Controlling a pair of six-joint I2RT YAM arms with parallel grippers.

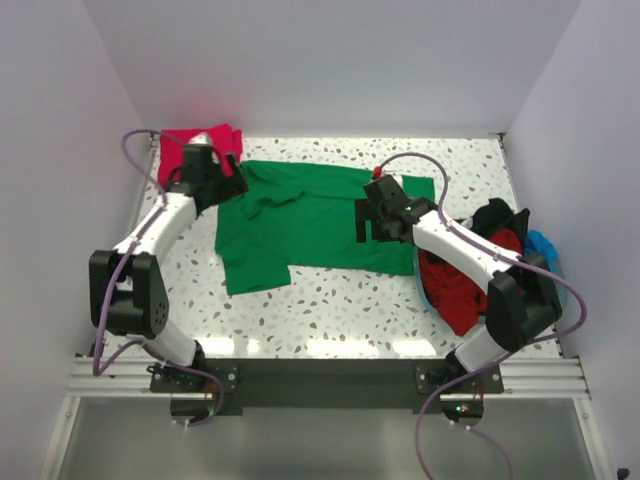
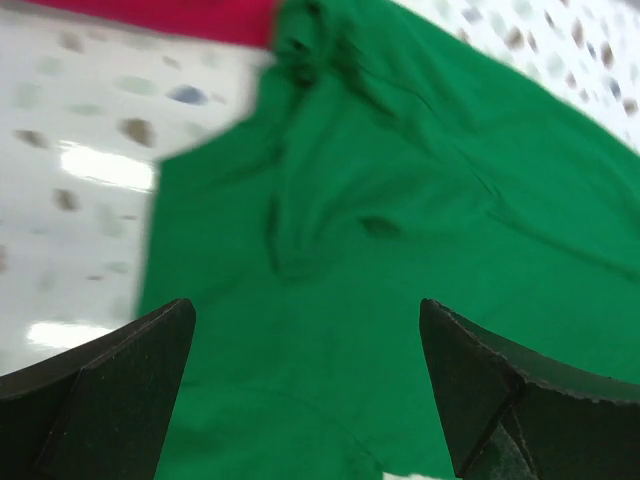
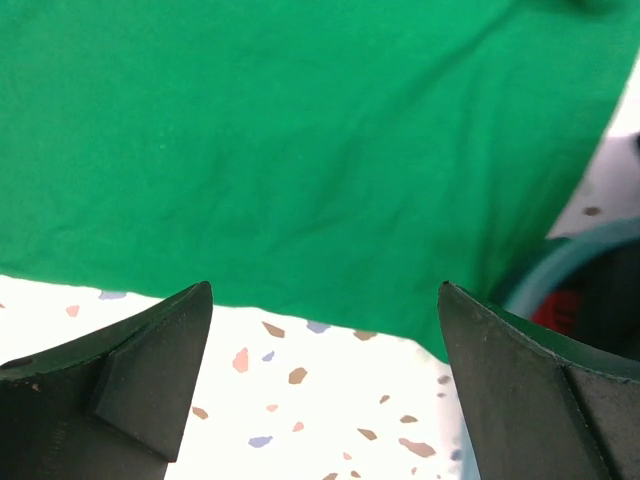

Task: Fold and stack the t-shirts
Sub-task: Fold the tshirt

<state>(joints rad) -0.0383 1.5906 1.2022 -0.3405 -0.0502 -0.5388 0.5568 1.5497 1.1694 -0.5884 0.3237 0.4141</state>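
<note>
Green t-shirt (image 1: 310, 225) lies unfolded across the tabletop's (image 1: 330, 300) middle; your left claw (image 1: 225, 185) and right claw (image 1: 368, 222) hang open, empty: grip its edges next.

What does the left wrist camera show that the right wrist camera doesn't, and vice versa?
Left wrist only: a strip of the crimson shirt along the top edge, and bunched folds in the green shirt. Right wrist only: the light-blue basket rim with red cloth inside, beside the shirt's flat edge. Both: the green shirt on the speckled table, with the left claw and right claw open and empty.
</note>
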